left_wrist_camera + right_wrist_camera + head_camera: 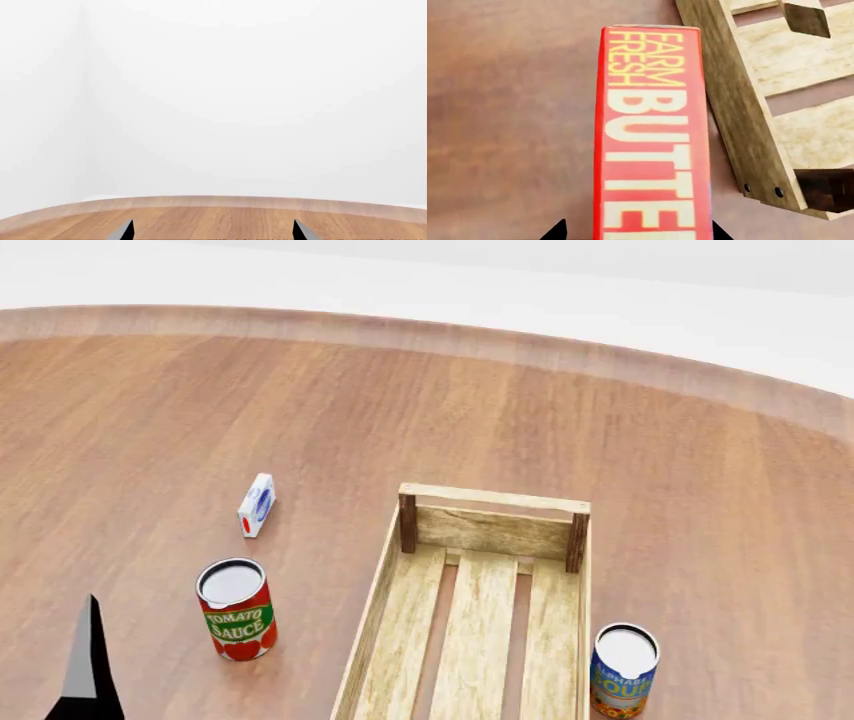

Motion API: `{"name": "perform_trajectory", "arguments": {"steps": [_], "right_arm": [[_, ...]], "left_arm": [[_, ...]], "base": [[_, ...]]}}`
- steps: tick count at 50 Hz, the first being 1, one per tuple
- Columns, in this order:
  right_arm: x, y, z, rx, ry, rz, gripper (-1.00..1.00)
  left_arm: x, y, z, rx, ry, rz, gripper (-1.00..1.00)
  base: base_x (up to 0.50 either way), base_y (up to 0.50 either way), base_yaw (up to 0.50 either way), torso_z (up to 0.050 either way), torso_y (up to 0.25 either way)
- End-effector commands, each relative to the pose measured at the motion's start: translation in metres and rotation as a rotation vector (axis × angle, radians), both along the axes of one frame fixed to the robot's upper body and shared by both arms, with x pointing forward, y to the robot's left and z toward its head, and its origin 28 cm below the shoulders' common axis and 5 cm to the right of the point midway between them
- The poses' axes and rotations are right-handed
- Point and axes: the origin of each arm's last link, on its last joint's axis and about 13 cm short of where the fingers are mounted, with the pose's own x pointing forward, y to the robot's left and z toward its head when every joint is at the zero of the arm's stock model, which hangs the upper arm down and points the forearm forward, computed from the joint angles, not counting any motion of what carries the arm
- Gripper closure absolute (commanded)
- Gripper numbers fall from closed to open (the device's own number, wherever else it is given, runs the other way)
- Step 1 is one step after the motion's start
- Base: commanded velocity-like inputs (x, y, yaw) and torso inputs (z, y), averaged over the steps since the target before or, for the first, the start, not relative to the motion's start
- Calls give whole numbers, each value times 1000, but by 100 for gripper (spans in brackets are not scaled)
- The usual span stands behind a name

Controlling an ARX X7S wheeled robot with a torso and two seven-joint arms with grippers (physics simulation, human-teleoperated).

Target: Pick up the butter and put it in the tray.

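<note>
The butter [650, 135], a red carton with white and yellow "FARM FRESH BUTTER" lettering, fills the right wrist view and lies on the table right beside the tray's outer wall [740, 115]. My right gripper [639, 232] is open, with one dark fingertip showing on each side of the carton's near end. The tray [400, 610], a long light-wood crate with a slatted bottom, holds nothing in the part I see. The left gripper [213, 231] is open over bare table, nothing between its fingers. In the head view the butter and right gripper are out of view.
A tomato sauce can [236, 608] stands left of the tray and a blue soup can [623, 670] at its right. A small white-blue carton [256, 505] lies farther back on the left. One left finger [87, 670] shows low left. The round table's edge [534, 340] curves behind.
</note>
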Motion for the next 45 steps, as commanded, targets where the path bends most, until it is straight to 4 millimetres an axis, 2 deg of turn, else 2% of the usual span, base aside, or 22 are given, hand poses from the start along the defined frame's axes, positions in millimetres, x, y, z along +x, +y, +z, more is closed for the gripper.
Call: {"name": "perform_trajectory", "arguments": {"steps": [1,12,13,25,36,45], "right_arm": [[-11,-2,-15,12,54,-17,-100],[-13,-3,-20,-2,49,-21,-100],[-13,-3,-20,-5,44,-23,100],[-12,-2,-16,-2,6,-28,100],[-10,10,6,5,-63,24,100],[-19,17,28,4,-78,68,100]], "left_arm": [[0,-1,-1,4,4,-3,-100],[1,-2,-2,5,7,-5,-100],[1,-2,-2,6,7,-4,-100],[-1,-2,-1,5,6,-5,-100],[-1,0,1,-10,4,-5,-100],[-3,2,7,-22,-13,-5,-100]], "base": [[0,0,0,0,0],[0,0,0,0,0],[0,0,0,0,0],[0,0,0,0,0],[-1,0,0,0,0],[0,0,0,0,0]]}}
